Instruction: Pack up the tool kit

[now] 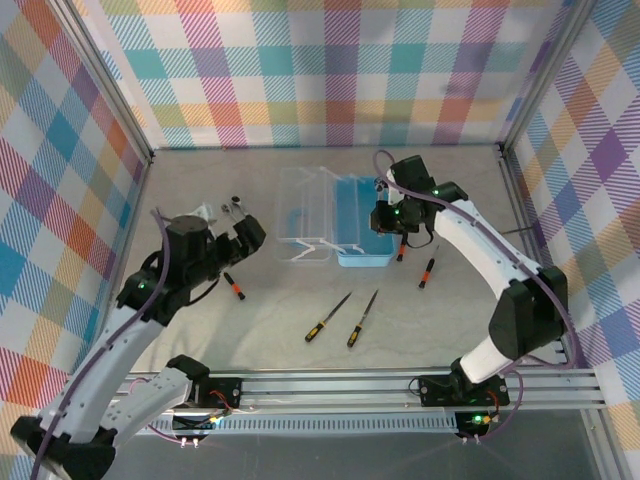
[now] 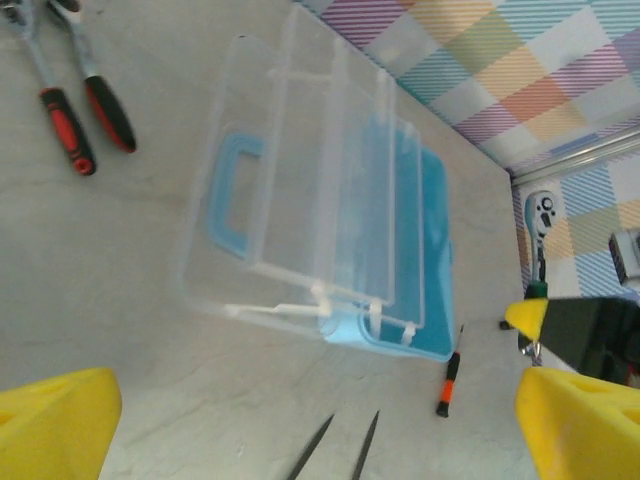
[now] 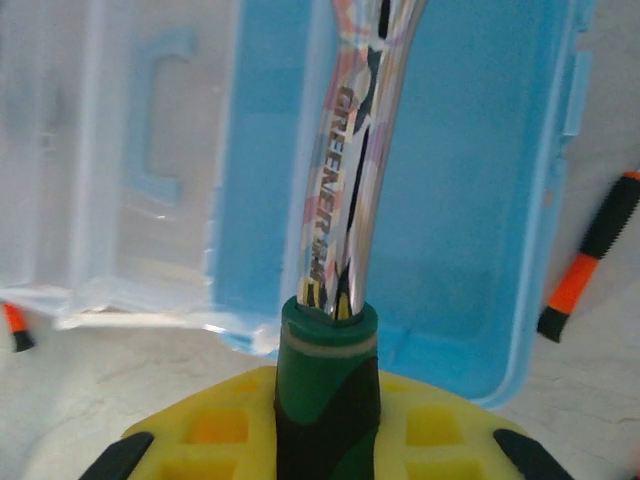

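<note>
Packing looked underway: the right gripper pinched a green-handled ratchet over the open blue case in the middle of the table, so lowering it inside and letting go seemed next, while the left gripper hung spread nearby.

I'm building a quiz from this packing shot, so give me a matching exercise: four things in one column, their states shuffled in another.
Things:
1 case
2 ratchet
3 left gripper
4 yellow screwdrivers

States:
a held by right gripper
b jaws wide, empty
c lid folded open
d lying loose, nearer the arms

Pairs: 1-c, 2-a, 3-b, 4-d
</note>
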`<state>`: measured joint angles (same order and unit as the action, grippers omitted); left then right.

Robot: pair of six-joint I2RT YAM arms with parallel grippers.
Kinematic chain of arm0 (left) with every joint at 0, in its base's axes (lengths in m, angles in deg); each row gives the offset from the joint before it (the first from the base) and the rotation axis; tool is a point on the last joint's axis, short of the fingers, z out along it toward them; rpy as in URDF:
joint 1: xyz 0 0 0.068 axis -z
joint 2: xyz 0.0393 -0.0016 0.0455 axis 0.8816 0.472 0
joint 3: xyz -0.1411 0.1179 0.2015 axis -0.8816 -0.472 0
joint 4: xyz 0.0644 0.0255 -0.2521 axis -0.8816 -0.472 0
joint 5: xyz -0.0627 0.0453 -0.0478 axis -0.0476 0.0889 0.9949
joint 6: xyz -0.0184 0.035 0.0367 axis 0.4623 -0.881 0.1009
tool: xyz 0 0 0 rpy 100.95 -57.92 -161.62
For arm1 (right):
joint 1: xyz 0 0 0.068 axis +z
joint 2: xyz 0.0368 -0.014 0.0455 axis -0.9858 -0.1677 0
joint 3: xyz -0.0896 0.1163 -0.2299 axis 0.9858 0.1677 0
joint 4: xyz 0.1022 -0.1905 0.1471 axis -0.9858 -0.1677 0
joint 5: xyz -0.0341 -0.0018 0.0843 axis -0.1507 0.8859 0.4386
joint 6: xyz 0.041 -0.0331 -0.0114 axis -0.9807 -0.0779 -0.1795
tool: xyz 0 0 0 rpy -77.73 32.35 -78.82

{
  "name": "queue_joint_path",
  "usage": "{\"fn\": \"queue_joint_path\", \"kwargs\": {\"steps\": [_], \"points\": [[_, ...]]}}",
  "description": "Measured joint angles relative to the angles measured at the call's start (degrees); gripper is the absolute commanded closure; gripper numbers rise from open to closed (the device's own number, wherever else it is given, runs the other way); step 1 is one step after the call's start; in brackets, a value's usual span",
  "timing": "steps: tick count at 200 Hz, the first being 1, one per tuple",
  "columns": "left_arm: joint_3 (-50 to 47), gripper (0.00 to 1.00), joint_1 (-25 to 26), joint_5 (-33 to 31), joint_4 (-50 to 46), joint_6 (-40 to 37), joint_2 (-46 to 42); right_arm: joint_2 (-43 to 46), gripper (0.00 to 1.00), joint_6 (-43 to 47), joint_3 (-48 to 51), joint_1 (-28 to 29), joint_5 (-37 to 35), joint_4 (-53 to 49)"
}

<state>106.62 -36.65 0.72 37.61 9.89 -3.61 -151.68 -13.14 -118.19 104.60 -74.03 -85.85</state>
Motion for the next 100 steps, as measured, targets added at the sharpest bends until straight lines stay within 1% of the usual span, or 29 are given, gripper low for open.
{"fn": "queue_joint_path", "kwargs": {"steps": [24,45,65,100], "points": [[1.4,0.00,0.0,-2.0,-4.3,-0.8,-4.4,-5.4,0.94,1.4,-2.5,-0.8,-0.8,-0.5],[3.4,0.00,0.0,-3.9,-8.8,-1.7,-5.7,-8.6,0.93,1.5,-2.6,-1.0,-0.9,-0.3],[5.7,0.00,0.0,-4.3,-12.3,-3.3,-4.5,-12.0,0.93,1.5,-3.6,-1.1,-0.8,-1.0],[8.4,0.00,0.0,-4.2,-14.9,-5.8,-0.4,-19.3,0.92,1.7,-8.0,-1.3,-0.8,-1.7]]}}
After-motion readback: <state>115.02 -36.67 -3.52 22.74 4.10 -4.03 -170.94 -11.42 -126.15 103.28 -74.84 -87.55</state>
